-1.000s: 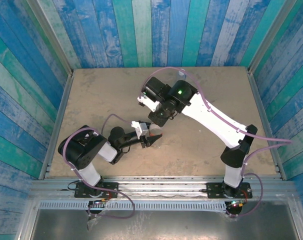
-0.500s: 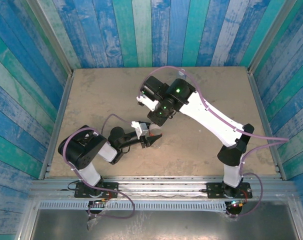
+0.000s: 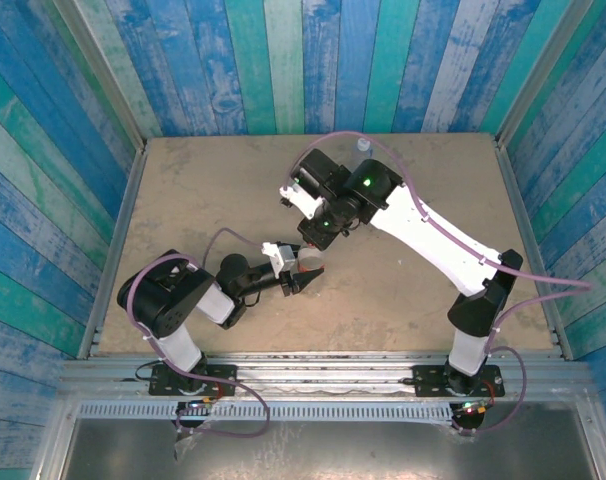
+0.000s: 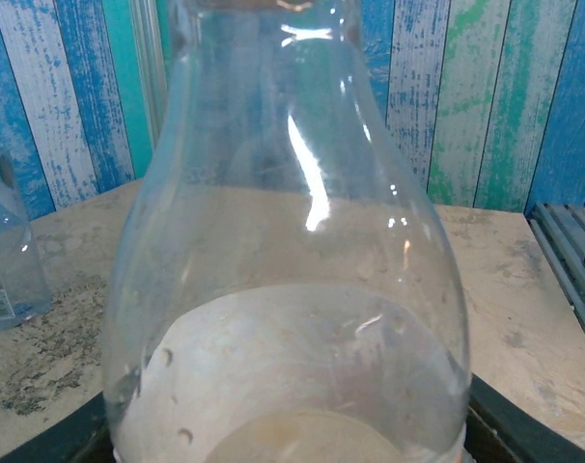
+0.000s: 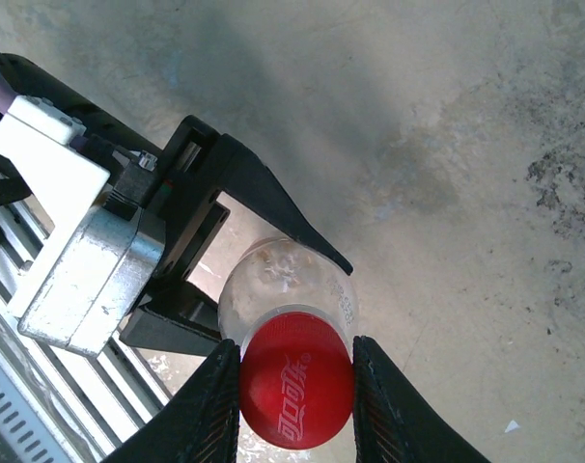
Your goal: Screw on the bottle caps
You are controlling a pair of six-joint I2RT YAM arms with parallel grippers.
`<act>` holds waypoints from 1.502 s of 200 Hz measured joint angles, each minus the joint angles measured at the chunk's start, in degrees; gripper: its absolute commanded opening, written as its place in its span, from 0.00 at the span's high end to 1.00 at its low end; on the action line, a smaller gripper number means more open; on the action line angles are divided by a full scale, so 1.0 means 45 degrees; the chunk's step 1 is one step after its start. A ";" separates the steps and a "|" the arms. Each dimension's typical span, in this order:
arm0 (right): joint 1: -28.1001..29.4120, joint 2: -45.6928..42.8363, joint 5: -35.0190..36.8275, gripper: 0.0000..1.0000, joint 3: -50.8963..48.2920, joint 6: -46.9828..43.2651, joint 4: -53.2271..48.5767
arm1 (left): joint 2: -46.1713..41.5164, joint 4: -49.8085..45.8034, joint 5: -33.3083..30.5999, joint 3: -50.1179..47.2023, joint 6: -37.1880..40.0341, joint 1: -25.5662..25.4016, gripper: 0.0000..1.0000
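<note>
Left gripper (image 3: pixel 299 272) clamped body of clear bottle (image 4: pixel 292 289), upright near table (image 3: pixel 183 200) centre. Right gripper (image 5: pixel 294 381) pinched red cap (image 5: pixel 294 397) seated on bottle's neck. 2nd bottle (image 4: pixel 5 256) stood apart by far wall, its small printed label illegible. White script on cap, unreadable.

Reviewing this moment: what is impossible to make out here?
Threads under the bright red plastic screw cap: right wrist view, the cap and the right gripper clamped on it cover the neck.
Neck of the held clear plastic bottle: left wrist view, cut off by the top edge.
Second clear plastic bottle: left wrist view, cut by the left edge; top view, too small to tell whether capped.
</note>
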 measured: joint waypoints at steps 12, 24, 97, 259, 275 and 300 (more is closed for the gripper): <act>0.0000 -0.0160 0.0010 0.71 -0.0257 -0.0019 0.0233 | 0.0044 0.0049 -0.0005 0.0000 -0.0005 0.0005 0.38; 0.0015 -0.0427 0.0024 0.71 -0.0690 -0.0044 0.0583 | 0.0087 0.0107 0.0010 0.0000 -0.0010 0.0005 0.37; 0.0078 -0.1151 0.0102 0.65 -0.1962 0.0034 0.1715 | 0.0219 0.0296 0.0073 0.0000 -0.0180 -0.0005 0.38; 0.0189 -0.1613 0.0369 0.69 -0.3201 0.0078 0.3055 | 0.0384 0.0321 0.0243 0.0131 -0.0243 -0.0092 0.38; 0.0194 -0.1894 0.0525 0.69 -0.3502 0.0087 0.3240 | 0.0418 0.0325 0.0238 0.0170 -0.0287 -0.0092 0.38; 0.0194 -0.2327 0.0743 0.69 -0.3905 0.0097 0.3463 | 0.0457 0.0335 0.0233 0.0199 -0.0345 -0.0092 0.39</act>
